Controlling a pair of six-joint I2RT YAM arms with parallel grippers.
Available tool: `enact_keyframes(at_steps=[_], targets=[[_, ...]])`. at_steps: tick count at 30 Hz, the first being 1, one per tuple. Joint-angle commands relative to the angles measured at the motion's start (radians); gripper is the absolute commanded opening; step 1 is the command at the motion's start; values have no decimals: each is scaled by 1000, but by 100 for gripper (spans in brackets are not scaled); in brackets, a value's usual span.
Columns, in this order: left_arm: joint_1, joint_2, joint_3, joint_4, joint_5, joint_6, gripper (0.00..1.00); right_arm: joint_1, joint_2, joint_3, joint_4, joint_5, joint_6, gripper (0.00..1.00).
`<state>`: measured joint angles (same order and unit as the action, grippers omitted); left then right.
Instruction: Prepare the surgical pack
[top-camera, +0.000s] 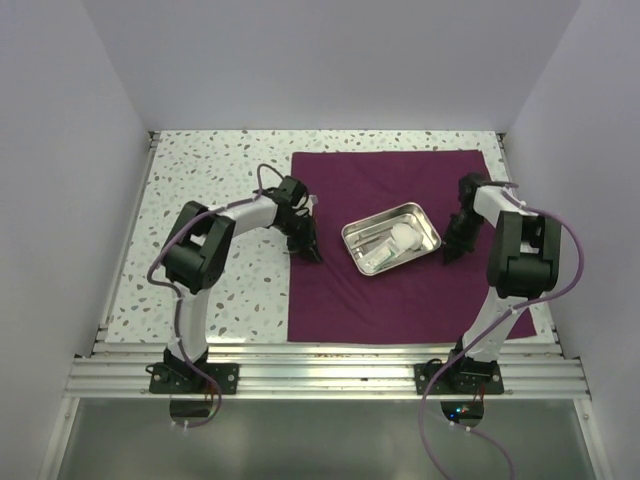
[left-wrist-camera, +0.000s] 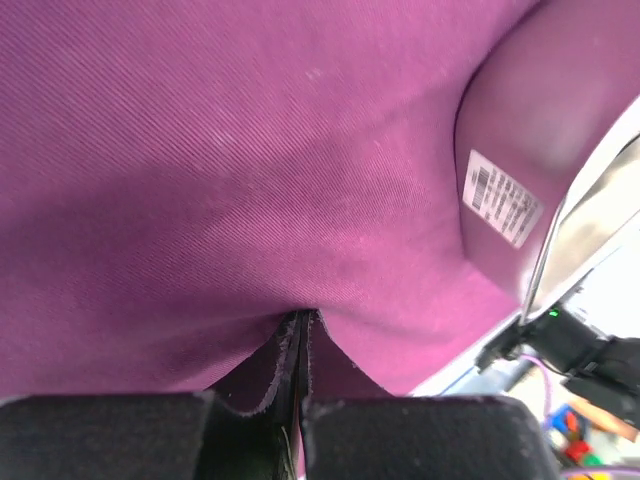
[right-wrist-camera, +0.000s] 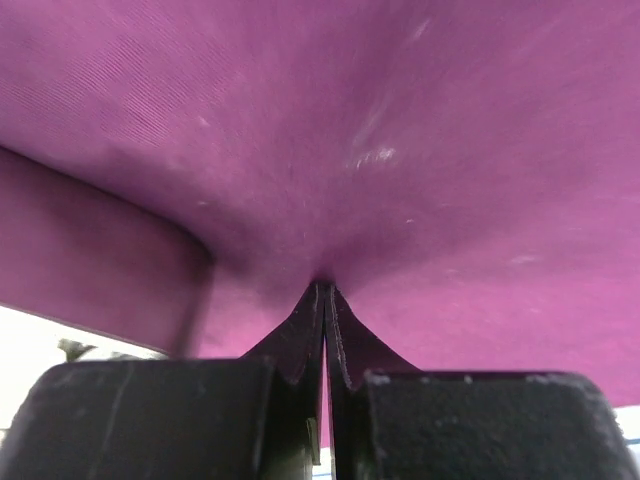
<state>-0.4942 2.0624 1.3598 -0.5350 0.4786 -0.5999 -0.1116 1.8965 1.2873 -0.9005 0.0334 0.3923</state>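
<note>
Drape (top-camera: 400, 290) — laid flat; speckled tabletop (top-camera: 220, 180) exposed left of tray (top-camera: 380, 216). Left hand (top-camera: 314, 254), right hand (top-camera: 451, 254) — clenched on drape folds flanking tray; pinches shown by wrist views only.

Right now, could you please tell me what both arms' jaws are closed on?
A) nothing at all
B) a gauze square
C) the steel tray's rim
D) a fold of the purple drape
D: in both wrist views the purple drape is puckered into a fold between shut jaws, while the steel tray sits apart between the arms.
</note>
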Motion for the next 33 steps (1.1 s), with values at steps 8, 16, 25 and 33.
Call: enact_keyframes(at_steps=[8,16,25,33], targets=[[204,240,263,-207,-109,136,0,157,4,-178,126,-260,128,0],[356,415,593,-344,-213,285,0,366,-22,-164,195,-432,302,0],[427,346,719,-358,-327,365,0,294,-65,76,-55,-284,117,6],[424,44,334,-234,-270,310,0,210,36,107,-92,-237,-56,10]])
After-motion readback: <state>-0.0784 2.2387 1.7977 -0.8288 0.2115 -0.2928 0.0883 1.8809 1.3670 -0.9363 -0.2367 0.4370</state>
